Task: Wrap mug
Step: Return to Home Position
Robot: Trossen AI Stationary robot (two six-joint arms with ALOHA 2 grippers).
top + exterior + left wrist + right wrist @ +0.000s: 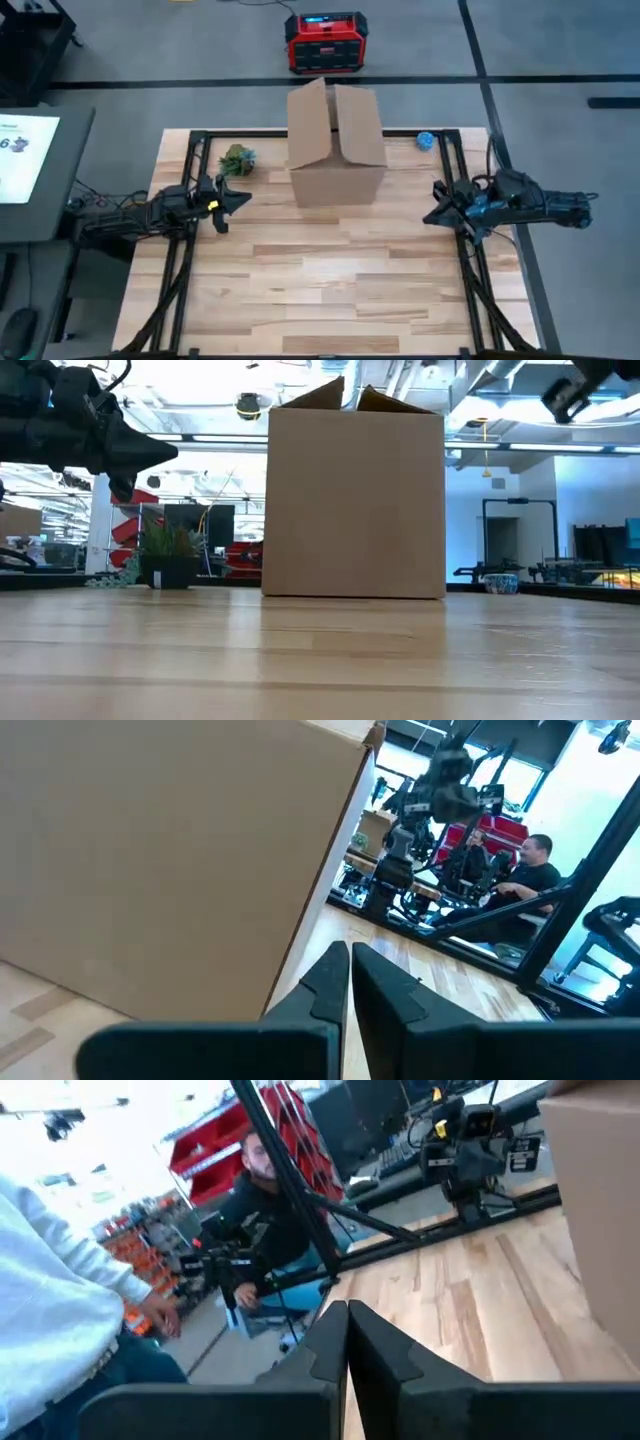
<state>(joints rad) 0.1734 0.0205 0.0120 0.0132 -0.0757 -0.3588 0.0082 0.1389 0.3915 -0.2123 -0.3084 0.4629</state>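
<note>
High view: cardboard box [335, 150] stands back-centre on wood table [330, 290]; both arms sit out at the sides, well apart from it.
Left gripper [238, 201]: near table's left rail, up off the top per low view. Wrist view shows its fingers [325, 990] pressed together, nothing held.
Right gripper [435, 214]: near right rail, mirror pose. Its fingers [325, 1345] are likewise pinched tight, empty.
Mug: not visible in any view; prob. inside the cardboard box, but that's a judgement, not seen.
Box build: plain brown card, matte, sharp square edges. Two top flaps meet at a centre seam but peak upward, not flat.
Table build: pale wood planks, smooth finish, w/ black frame [190, 140] round the edge.
Step in hand: arms to rest pose. Done well = slow, level travel away from the flaps, wrists kept high enough to clear frame rails, no brush vs. the light box, which would likely slide.
Extras: small potted plant [237, 160] behind left gripper; blue object [425, 141] at back-right; red unit [325, 42] on floor; ppl seated beyond the table in wrist views.
</note>
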